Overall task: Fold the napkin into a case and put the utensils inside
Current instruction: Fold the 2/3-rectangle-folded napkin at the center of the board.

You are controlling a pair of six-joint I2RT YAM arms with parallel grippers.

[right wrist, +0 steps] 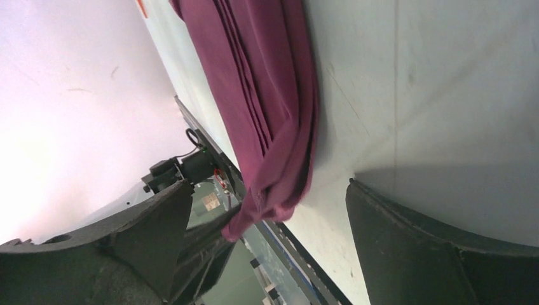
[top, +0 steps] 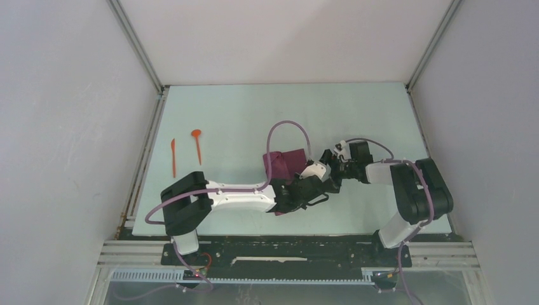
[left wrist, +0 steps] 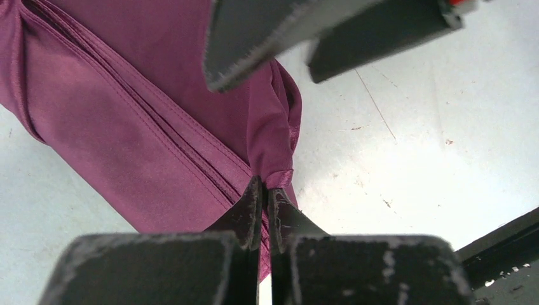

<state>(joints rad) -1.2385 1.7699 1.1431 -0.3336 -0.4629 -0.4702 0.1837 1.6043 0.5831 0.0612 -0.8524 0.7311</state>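
Left wrist view: my left gripper (left wrist: 264, 210) pinches a corner of the folded napkin (left wrist: 127, 127), well right of the utensils (top: 196, 135); my right gripper (right wrist: 267, 197) stands spread. I judge this the folding step; next, draw that corner across evenly.

Even bright light; soft shadows; right wrist view partly overexposed.

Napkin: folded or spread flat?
Folded: the napkin shows several stacked hemmed layers running along its length, and the left gripper is shut on one corner.
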